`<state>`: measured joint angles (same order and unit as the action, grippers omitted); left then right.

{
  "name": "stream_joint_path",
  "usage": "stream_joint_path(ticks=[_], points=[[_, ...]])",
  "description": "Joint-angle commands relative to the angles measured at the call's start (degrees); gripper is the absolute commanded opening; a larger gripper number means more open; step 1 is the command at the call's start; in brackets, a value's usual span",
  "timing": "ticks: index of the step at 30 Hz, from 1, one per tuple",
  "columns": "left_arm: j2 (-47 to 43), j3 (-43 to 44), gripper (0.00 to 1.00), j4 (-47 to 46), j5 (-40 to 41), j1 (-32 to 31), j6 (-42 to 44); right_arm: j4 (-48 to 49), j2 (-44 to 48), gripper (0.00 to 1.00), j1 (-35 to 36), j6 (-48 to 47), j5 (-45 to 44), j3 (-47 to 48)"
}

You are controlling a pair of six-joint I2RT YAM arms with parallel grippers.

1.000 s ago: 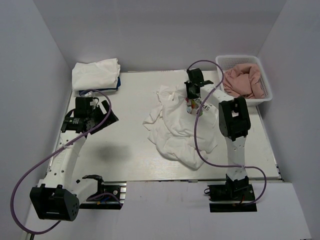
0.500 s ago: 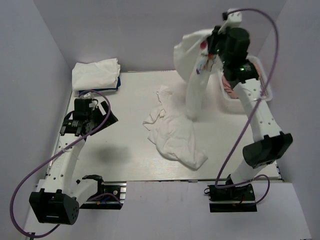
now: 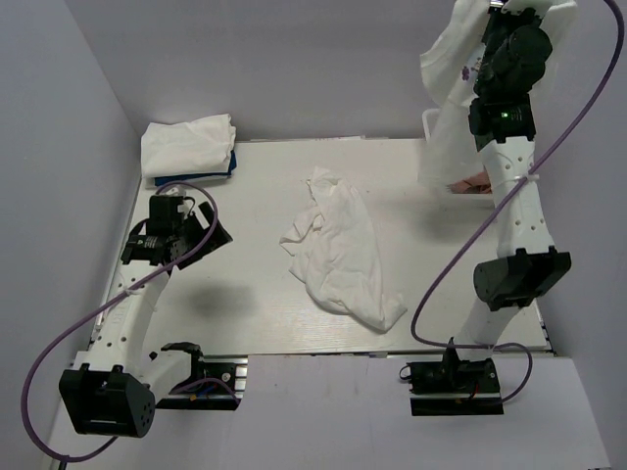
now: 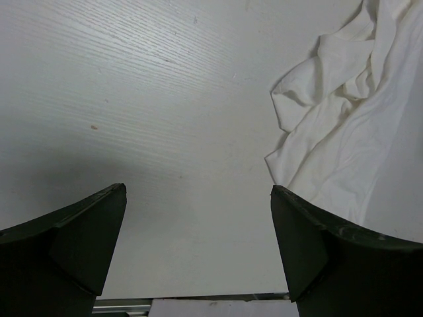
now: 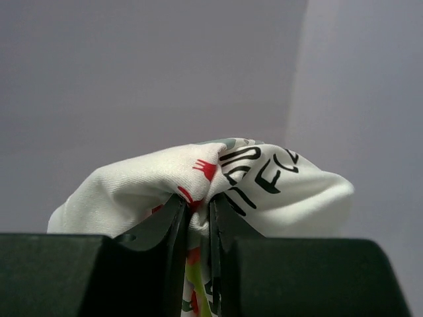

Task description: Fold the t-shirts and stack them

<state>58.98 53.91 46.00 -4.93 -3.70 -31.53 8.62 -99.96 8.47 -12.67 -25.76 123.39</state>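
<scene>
Hanging high above the desk (image 3: 245, 294), your right fingers (image 5: 177, 218) are clenched on a soft bunched fold of the cartoon-print t-shirt (image 3: 443, 127), which drapes down limp. Your left fingers (image 3: 212, 233) are spread apart near the crumpled white t-shirt (image 3: 338, 255). The folded white shirts (image 3: 188, 145) are stacked in the far-left corner.

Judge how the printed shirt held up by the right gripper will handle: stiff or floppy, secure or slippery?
Probably very floppy: the printed t-shirt hangs in a long limp drape below the right gripper. It is likely light, since one small pinched fold carries all of it. The hold looks fairly secure, with cloth bunched between the shut jaws, though a fast swing might tug it loose.
</scene>
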Motion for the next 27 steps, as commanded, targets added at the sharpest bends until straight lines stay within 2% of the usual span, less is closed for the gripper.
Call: stream_joint_path(ticks=[1, 5, 14, 20, 21, 23, 24, 25, 27], points=[[0.78, 1.02, 1.0, -0.73, 0.18, 0.28, -0.29, 9.92, -4.0, 0.0, -3.28, -6.4, -5.7, 4.39], [2.36, 1.02, 1.0, -1.88, -1.48, -0.25, -0.82, 7.55, -7.35, 0.0, -6.18, -5.0, -2.11, 3.26], [11.67, 4.35, 1.0, -5.13, -4.03, -0.25, -0.82, 4.12, -15.26, 0.0, -12.77, -1.92, -2.45, 2.56], [17.56, 6.46, 1.0, -7.67, -8.68, -0.25, -1.87, 3.34, -17.27, 0.0, -13.48, 1.14, -3.86, -14.05], [18.79, 6.47, 1.0, -8.2, -9.48, -0.25, -1.87, -1.37, -18.24, 0.0, -13.48, 2.02, -5.6, -15.01], [19.42, 7.09, 1.0, -8.9, -11.93, -0.25, -1.87, -5.87, -22.09, 0.0, -13.83, 9.64, -6.67, -14.67], [20.11, 7.09, 1.0, -9.43, -12.47, -0.77, -1.87, -7.99, -22.81, 0.01, -14.44, 11.5, -5.46, -14.24], [20.64, 7.87, 1.0, -9.44, -13.0, -0.78, -1.87, -16.01, -24.91, 0.03, -14.62, 16.4, -3.01, -12.58], [21.17, 9.19, 1.0, -9.44, -13.0, -0.78, -0.73, -21.51, -25.63, 0.1, -15.23, 21.0, 0.69, -10.9]])
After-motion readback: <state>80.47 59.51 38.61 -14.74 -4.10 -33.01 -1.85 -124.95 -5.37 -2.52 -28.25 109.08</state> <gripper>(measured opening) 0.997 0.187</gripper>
